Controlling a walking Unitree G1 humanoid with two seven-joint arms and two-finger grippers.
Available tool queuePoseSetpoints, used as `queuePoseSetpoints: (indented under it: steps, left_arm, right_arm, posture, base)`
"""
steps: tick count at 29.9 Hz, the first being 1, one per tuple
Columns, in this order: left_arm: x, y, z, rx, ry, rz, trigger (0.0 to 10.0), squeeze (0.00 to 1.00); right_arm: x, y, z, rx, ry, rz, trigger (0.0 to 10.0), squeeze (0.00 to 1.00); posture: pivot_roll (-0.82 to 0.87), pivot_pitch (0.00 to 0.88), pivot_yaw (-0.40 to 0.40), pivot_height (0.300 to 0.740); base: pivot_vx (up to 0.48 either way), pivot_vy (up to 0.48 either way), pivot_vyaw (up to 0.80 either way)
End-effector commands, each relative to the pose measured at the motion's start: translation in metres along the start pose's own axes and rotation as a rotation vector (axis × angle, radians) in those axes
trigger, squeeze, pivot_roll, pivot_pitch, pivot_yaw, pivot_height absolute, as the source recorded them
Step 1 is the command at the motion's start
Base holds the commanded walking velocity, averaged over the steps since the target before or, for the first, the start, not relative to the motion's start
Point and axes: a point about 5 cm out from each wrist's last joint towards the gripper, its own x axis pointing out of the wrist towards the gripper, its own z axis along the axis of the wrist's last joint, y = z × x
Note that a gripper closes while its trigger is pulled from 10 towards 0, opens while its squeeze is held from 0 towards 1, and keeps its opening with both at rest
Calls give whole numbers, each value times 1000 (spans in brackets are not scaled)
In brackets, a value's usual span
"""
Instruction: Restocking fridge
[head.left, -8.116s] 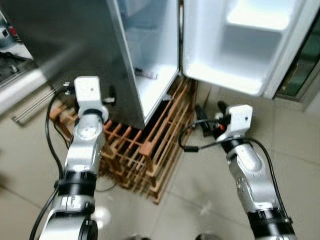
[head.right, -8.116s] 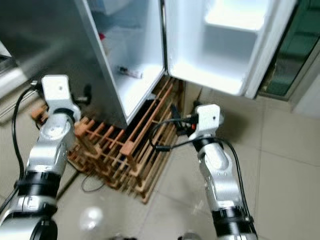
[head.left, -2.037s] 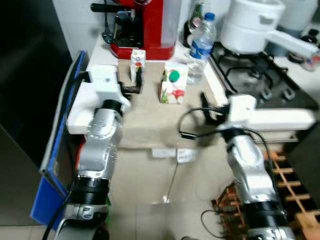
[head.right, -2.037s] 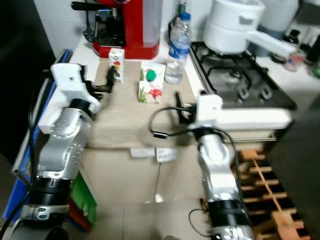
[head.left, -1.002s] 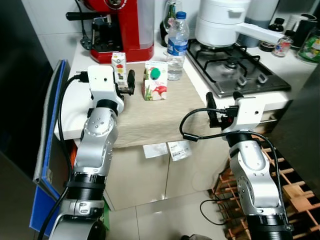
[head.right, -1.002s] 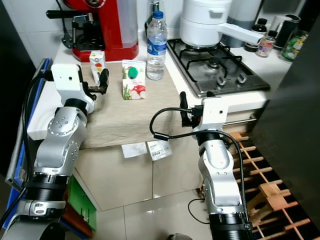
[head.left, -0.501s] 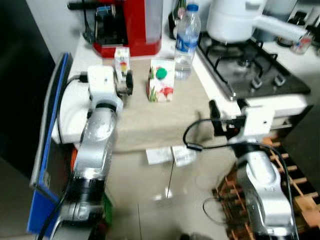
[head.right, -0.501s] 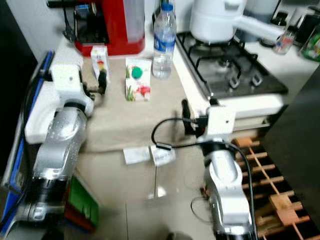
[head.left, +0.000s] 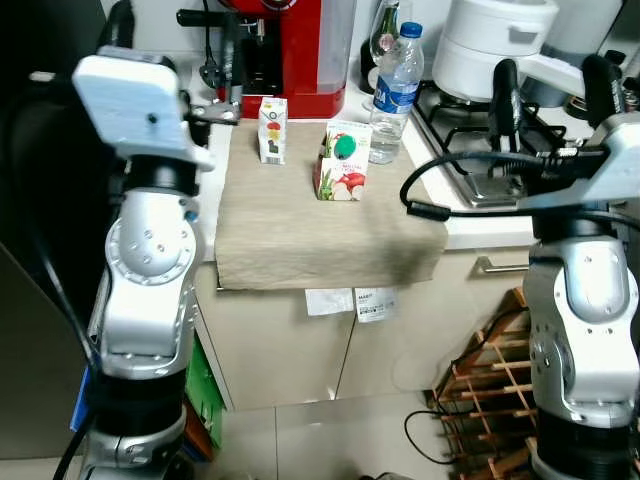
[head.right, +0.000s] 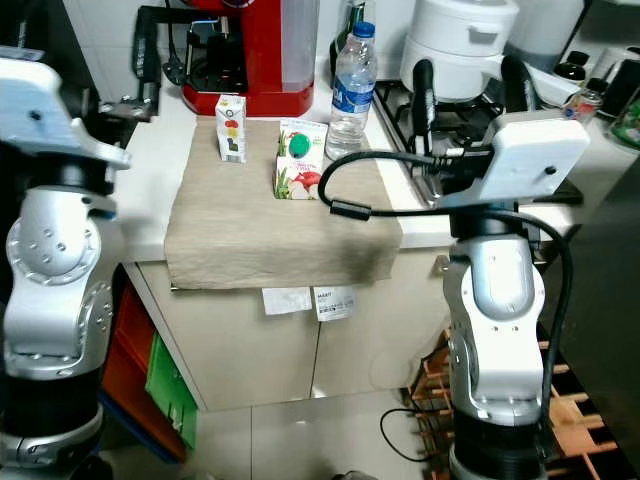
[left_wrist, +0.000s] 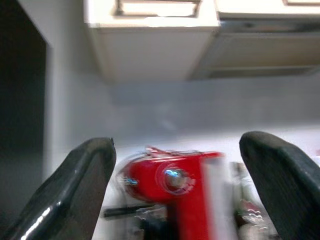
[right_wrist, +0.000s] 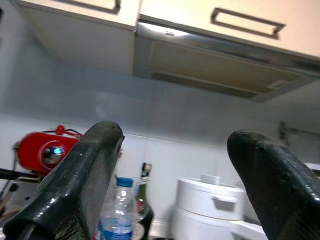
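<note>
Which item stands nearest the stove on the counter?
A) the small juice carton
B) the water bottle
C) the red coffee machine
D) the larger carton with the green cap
B: the water bottle stands right beside the stove, with the larger carton, small juice carton and red coffee machine farther to the left.

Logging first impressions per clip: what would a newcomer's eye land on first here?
The red coffee machine at the back of the counter, then the two cartons and water bottle grouped on the beige cloth. Both arms are raised, left tool and right tool open and empty.
</note>
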Motion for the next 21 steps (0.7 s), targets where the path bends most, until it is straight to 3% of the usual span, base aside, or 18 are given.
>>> queuePoseSetpoints:
  steps: [1, 21]
  left_arm:
    - [5, -11, 0, -27, 5, -70, 10000, 0]
    - [12, -18, -9, -83, 28, -36, 10000, 0]
  right_arm:
    - [4, -3, -1, 3, -2, -37, 10000, 0]
    - [0, 0, -22, 21, 71, -25, 10000, 0]
  posture:
    - [-74, 0, -13, 740]
    - [-86, 0, -20, 740]
  base:
    - [480, 0, 0]
    - [456, 0, 0]
